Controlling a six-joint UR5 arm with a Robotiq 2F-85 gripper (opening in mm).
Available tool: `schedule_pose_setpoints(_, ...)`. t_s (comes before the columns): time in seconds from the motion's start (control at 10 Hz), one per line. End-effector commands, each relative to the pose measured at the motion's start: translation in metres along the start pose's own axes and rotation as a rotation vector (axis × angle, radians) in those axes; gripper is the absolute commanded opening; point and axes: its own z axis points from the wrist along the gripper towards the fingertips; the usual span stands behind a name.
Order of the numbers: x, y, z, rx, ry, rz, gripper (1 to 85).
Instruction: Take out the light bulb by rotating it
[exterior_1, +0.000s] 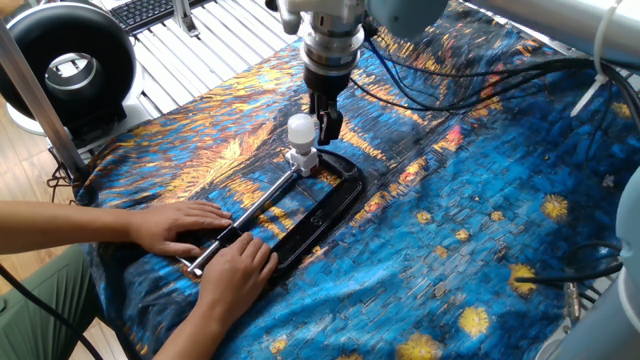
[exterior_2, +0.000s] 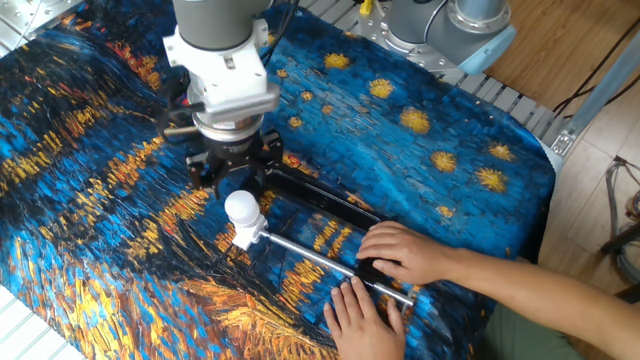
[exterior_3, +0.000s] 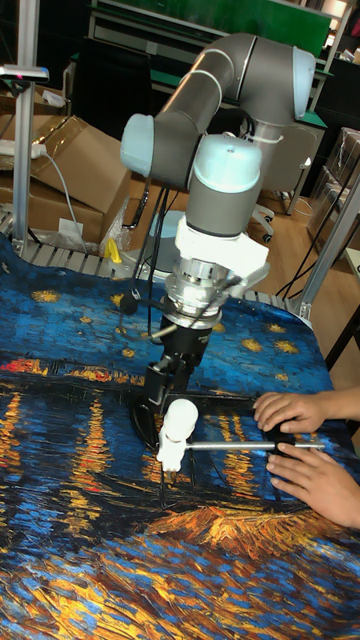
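The light bulb (exterior_1: 300, 127) (exterior_2: 241, 207) (exterior_3: 181, 414) is a small white globe standing upright in a white socket (exterior_1: 303, 158) (exterior_2: 245, 238). The socket sits at the end of a metal rod (exterior_1: 256, 204) of a black clamp (exterior_1: 335, 195). My gripper (exterior_1: 326, 118) (exterior_2: 237, 172) (exterior_3: 163, 385) hovers just behind and above the bulb, open. Its black fingers (exterior_2: 203, 170) are spread wide with nothing between them, and they stand apart from the bulb.
A person's two hands (exterior_1: 190, 228) (exterior_2: 400, 250) press down the near end of the clamp and rod. A blue and orange painted cloth (exterior_1: 480, 230) covers the table. A black round fan (exterior_1: 65, 65) stands off the far left corner. Cables (exterior_1: 560, 270) hang at the right.
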Motion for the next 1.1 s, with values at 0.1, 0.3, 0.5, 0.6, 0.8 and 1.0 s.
schedule_pose_setpoints(0.1, -0.002, 0.016, -0.008, -0.061, -0.008, 0.383, 64.3)
schedule_pose_setpoints(0.3, -0.004, 0.020, -0.013, -0.072, 0.006, 0.526, 61.0)
schedule_pose_setpoints(0.5, -0.011, 0.022, -0.015, -0.077, 0.014, 0.604, 57.7)
schedule_pose_setpoints(0.6, -0.012, 0.019, -0.016, -0.062, 0.027, 0.627, 56.3)
schedule_pose_setpoints(0.8, -0.016, 0.016, -0.014, -0.051, 0.034, 0.657, 54.0)
schedule_pose_setpoints(1.0, -0.019, 0.010, -0.012, -0.028, 0.036, 0.666, 51.7)
